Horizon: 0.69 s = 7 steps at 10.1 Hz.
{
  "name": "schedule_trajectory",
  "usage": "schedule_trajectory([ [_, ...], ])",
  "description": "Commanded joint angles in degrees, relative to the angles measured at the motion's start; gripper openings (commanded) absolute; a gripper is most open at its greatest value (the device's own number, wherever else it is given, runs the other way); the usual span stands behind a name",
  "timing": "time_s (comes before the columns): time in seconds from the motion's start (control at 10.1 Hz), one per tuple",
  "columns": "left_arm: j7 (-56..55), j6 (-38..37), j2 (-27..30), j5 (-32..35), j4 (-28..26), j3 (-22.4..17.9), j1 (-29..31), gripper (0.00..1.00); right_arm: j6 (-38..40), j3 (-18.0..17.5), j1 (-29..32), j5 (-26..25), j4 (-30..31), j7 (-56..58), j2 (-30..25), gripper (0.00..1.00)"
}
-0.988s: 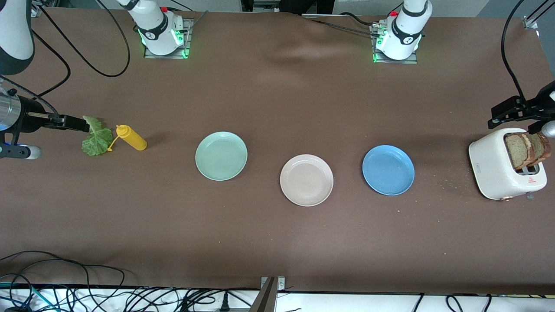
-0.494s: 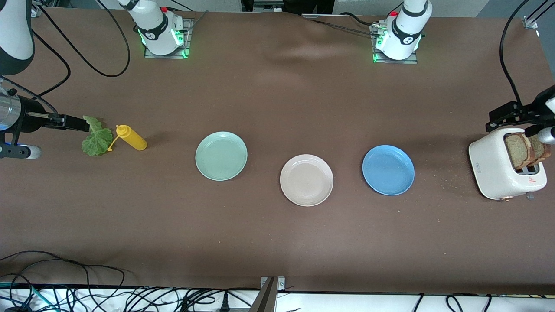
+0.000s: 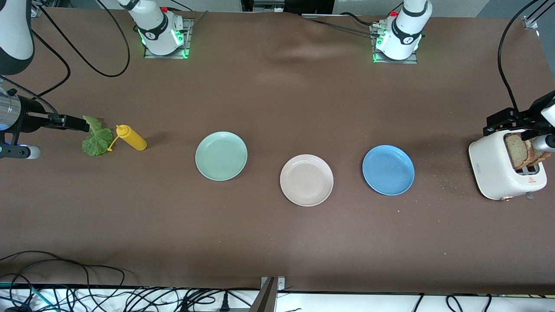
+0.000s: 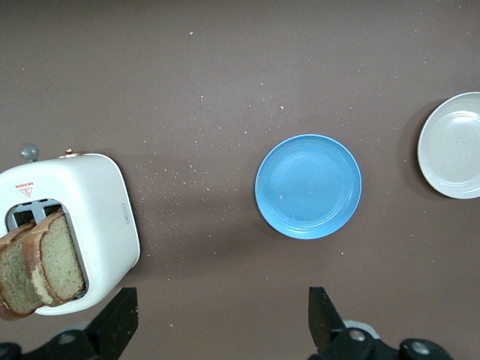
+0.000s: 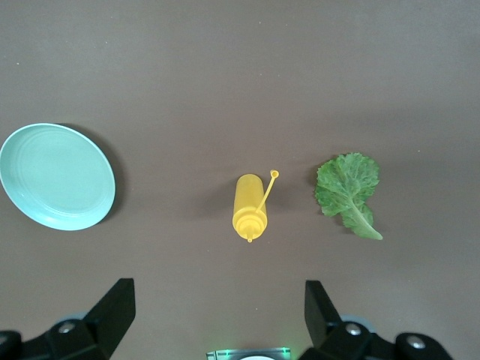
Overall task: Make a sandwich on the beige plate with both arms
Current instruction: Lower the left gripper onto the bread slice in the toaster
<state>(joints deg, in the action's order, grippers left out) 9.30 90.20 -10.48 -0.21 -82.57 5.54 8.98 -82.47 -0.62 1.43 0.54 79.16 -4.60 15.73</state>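
Observation:
Two bread slices (image 3: 518, 149) (image 4: 41, 262) stand upright in the slots of a white toaster (image 3: 494, 167) (image 4: 101, 210) at the left arm's end of the table. My left gripper (image 3: 503, 122) (image 4: 223, 307) hangs open in the air beside the toaster, nothing between its fingers. The lettuce leaf (image 3: 96, 139) (image 5: 346, 191) lies flat at the right arm's end. My right gripper (image 3: 80, 124) (image 5: 216, 300) hovers open over the table next to the leaf, holding nothing. The beige plate (image 3: 306, 180) (image 4: 454, 146) sits bare in the middle of the table.
A mint-green plate (image 3: 221, 156) (image 5: 56, 176) and a blue plate (image 3: 388, 170) (image 4: 308, 186) flank the beige one. A yellow squeeze bottle (image 3: 130, 138) (image 5: 251, 206) stands upright beside the lettuce. Crumbs dot the cloth near the toaster. Cables run along the table's near edge.
The left gripper has drifted toward the toaster and now covers part of the bread in the front view. The right arm has not moved.

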Motion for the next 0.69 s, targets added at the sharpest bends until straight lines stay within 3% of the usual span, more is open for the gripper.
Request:
schedule_trajectory([
  [0.0, 0.1, -0.9, -0.2, -0.8, 1.9, 0.1, 0.2, 1.0, 0.9, -0.4, 0.4, -0.2, -0.7, 0.5, 0.0, 1.0],
  [0.59, 0.3, -1.3, 0.5, -0.8, 2.1, 0.3, 0.2, 1.0, 0.8, -0.5, 0.3, -0.1, -0.7, -0.1, 0.0, 1.0],
])
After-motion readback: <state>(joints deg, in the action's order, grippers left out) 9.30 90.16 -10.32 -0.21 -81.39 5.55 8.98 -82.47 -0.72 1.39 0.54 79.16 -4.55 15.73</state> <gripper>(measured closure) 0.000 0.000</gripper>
